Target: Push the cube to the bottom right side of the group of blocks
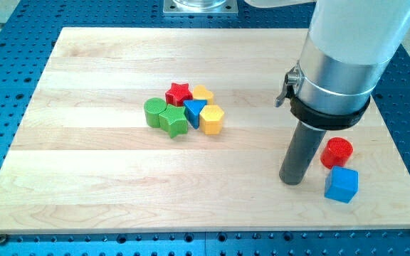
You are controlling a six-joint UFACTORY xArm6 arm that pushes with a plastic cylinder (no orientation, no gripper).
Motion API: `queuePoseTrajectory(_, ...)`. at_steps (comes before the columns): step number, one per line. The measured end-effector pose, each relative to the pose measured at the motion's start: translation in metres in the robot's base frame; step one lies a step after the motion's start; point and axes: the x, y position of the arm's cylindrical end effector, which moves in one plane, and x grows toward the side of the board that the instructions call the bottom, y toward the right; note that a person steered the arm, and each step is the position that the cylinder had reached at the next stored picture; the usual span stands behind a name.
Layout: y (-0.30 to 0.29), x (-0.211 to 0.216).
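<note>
Our blue cube sits near the board's right near corner, just under the red cylinder, well apart from the group: red star, green cylinder, green block, blue triangle, yellow hexagon & another yellow block behind. We've no gripper, just a rod; my tip rests on the board just left of the cube, not touching it, prob. Cube looks light, stiff, likely slides easy & may spin if hit off-centre. We'd push flat on its right face, mid-face, leftward.
</note>
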Motion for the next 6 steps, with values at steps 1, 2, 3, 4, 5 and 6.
queuePoseTrajectory(1, 0.0, 0.0)
queuePoseTrajectory(2, 0.002, 0.004)
queuePoseTrajectory(3, 0.016, 0.015)
queuePoseTrajectory(4, 0.03, 0.015)
queuePoseTrajectory(5, -0.007, 0.037)
queuePoseTrajectory(6, -0.004, 0.064)
